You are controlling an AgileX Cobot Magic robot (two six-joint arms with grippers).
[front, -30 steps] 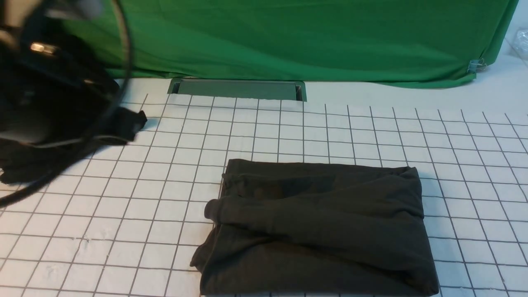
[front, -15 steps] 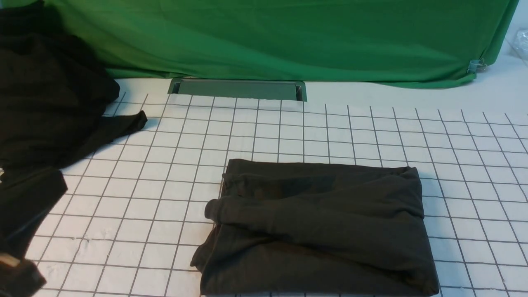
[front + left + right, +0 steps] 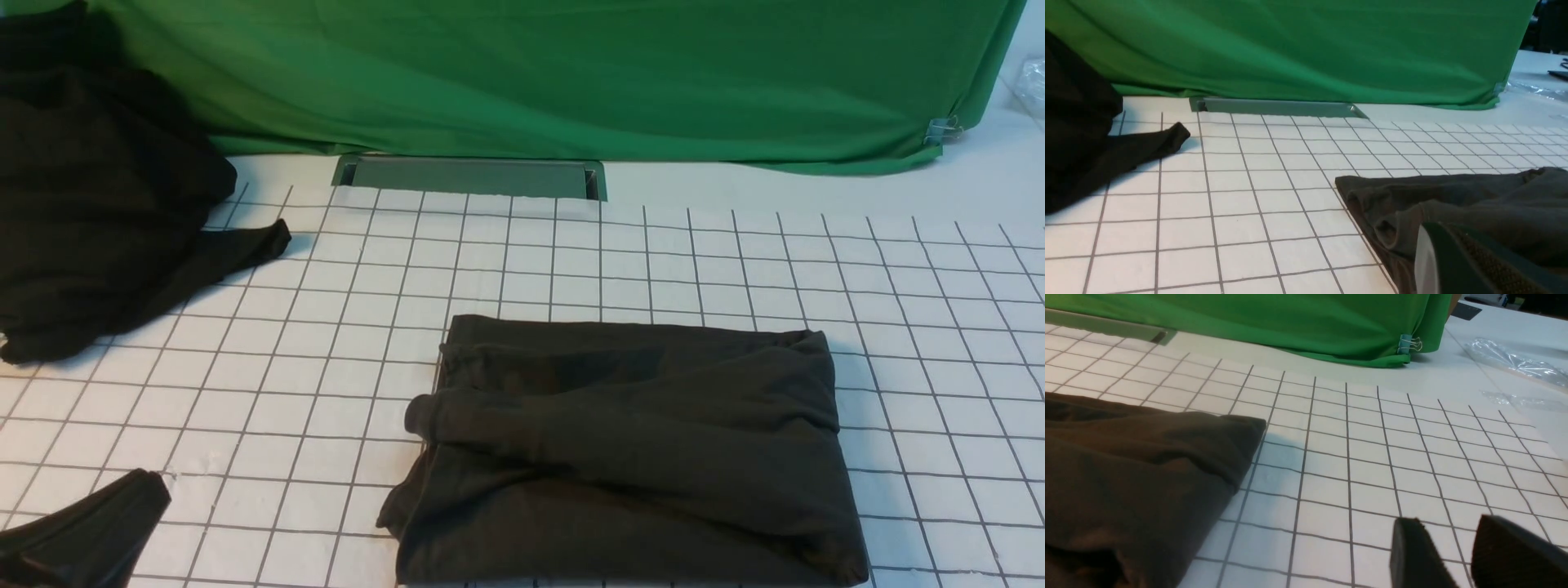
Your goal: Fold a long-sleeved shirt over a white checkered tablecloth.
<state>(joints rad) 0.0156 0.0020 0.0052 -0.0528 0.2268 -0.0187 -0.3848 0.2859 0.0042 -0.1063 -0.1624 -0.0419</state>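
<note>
Long-sleeved shirt (image 3: 629,449) of dark charcoal-grey knit lies folded into a rectangle on the white checkered tablecloth (image 3: 326,343) covering the table. At far left sits a blacker plain garment heap (image 3: 90,204). Left gripper (image 3: 1457,261) fingers are together, empty; right gripper (image 3: 1457,547) fingers stand slightly apart, empty, beside the shirt.

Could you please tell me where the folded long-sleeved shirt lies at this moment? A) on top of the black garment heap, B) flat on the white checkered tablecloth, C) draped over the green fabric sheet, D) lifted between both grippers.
B: the long-sleeved shirt rests as a folded bundle directly on the white checkered tablecloth, apart from the black garment heap at the far left and the green fabric sheet behind, with no gripper touching it.
</note>
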